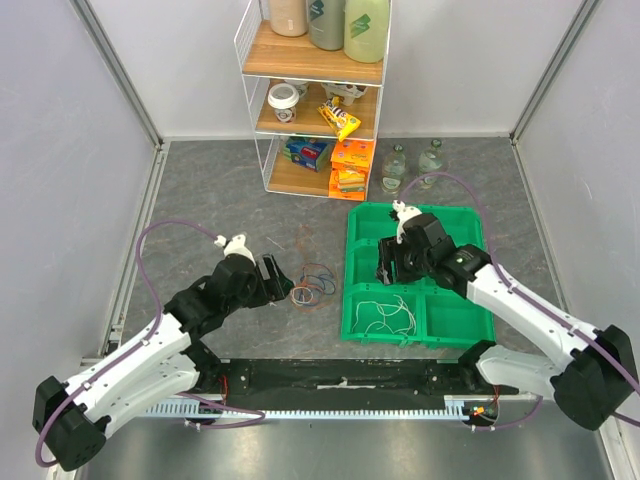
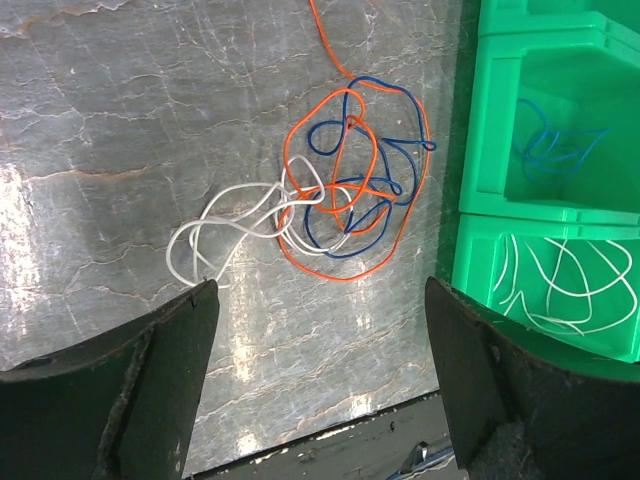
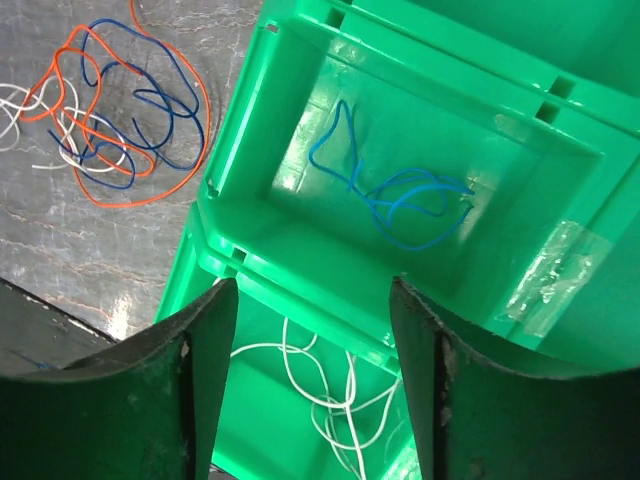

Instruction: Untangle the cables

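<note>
A tangle of orange, blue and white cables lies on the grey table, left of the green bins. In the left wrist view the tangle is just ahead of my left gripper, which is open and empty above the table. My right gripper is open and empty, hovering over the bins. One compartment holds a blue cable. The nearer one holds a white cable, which also shows in the top view. The tangle also shows at the upper left of the right wrist view.
A white wire shelf with bottles, a cup and snack packs stands at the back. Two glass bottles stand right of it, behind the bins. Grey walls close in both sides. A black strip runs along the near table edge.
</note>
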Controlling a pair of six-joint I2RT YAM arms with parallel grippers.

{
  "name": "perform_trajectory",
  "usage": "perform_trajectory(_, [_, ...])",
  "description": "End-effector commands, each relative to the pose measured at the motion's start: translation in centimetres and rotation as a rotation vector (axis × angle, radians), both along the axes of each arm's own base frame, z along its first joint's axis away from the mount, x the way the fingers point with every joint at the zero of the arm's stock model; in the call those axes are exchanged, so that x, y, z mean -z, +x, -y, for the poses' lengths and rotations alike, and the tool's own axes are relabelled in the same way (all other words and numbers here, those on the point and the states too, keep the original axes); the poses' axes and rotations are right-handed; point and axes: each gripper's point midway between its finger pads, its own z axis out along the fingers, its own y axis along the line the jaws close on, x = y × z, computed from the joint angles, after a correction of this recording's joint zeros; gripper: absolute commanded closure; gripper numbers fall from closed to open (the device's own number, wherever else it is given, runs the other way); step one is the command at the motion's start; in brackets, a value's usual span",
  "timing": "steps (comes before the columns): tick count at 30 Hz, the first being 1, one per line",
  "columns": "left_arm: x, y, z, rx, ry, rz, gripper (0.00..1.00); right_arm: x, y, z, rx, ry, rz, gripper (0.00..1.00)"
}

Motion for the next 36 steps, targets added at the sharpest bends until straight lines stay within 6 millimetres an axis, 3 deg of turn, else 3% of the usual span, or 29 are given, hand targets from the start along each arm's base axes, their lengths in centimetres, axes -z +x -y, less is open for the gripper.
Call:
perform_trajectory(1, [-0.6,0.4,-0.5,-0.013,0.015,0.039,0.1,-3.6,0.0,0.7,-0.04,0.005,0.116,0.26])
perform_trajectory(4, [-0.4,0.7,-0.7,-0.024,0.02,0.059,0.1,-5.1,-1.4,1.2,-0.058,0.04,0.153,0.21])
perform_trajectory(7, [-0.2,1.2,-0.5,-0.044,0.009,0.069,0.19,-6.1,-2.9,1.5,-0.078,0.088,0.165,0.22])
perform_trajectory(10, [-0.3,1.9,-0.2,-0.058,-0.014,0.099,0.31,-5.6,-4.6,1.0,-0.097,0.164,0.13,0.24])
perform_trajectory(13, [0.7,2.5,-0.9,-0.109,0.023,0.09,0.29,-5.0,-5.7,1.0,-0.097,0.211,0.118,0.24])
perform_trajectory(16, [1.3,3.0,-1.3,-0.113,0.09,0.073,0.19,-5.1,-6.3,1.2,-0.094,0.235,0.127,0.25])
perform_trajectory(19, [1.9,3.6,-1.7,-0.101,0.171,0.066,0.16,-5.5,-6.6,1.1,-0.1,0.251,0.137,0.25])
perform_trajectory(23, [3.8,4.0,-2.3,-0.084,0.284,0.019,0.31,-5.7,-6.5,1.0,-0.113,0.25,0.136,0.25])
perform_trajectory(28, [6.3,3.4,-1.5,-0.047,0.278,-0.043,0.31,-5.6,-6.4,0.6,-0.12,0.259,0.128,0.25])
perform_trajectory(33, [6.8,3.1,-0.9,-0.041,0.245,-0.063,0.48,-4.9,-6.7,-0.4,-0.129,0.307,0.093,0.25])
perform_trajectory(35, [6.2,3.2,-0.9,-0.039,0.232,-0.042,0.63,-4.6,-6.5,-1.4,-0.147,0.347,0.072,0.25])
perform_trajectory(36, [5.9,3.2,-0.9,-0.037,0.227,-0.031,0.76,-4.4,-6.7,-2.0,-0.161,0.367,0.053,0.25])
